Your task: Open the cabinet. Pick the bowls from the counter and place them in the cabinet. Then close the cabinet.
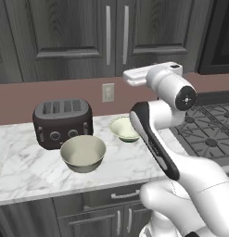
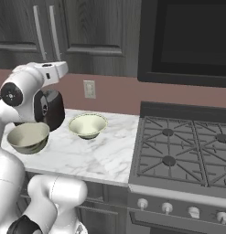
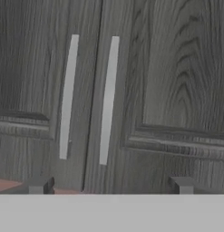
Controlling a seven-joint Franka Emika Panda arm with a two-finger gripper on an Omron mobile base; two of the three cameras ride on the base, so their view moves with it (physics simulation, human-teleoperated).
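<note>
- The claw (image 3: 109, 186) stands fully spread with nothing between its two dark tips, which show at the bottom of the hand view; it faces the shut doors of the cabinet (image 3: 168, 81).
- In that view the two long silver handles (image 3: 108, 99) hang side by side on either side of the door seam, apart from the tips; nothing is touched.
- The cabinet is closed in both base views, so the first step, opening it, is not yet done.
- The larger bowl (image 1: 83, 153) sits on the bench (image 1: 23, 162) in front of the dark toaster (image 1: 62, 121), near the front edge.
- The smaller bowl (image 1: 124, 128) rests further back, just right of the toaster and left of the gas stove (image 2: 187, 151).
- My reading: the task is at its very start. Left to do: pull a door open, carry both bowls up into the cabinet, then shut it.
</note>
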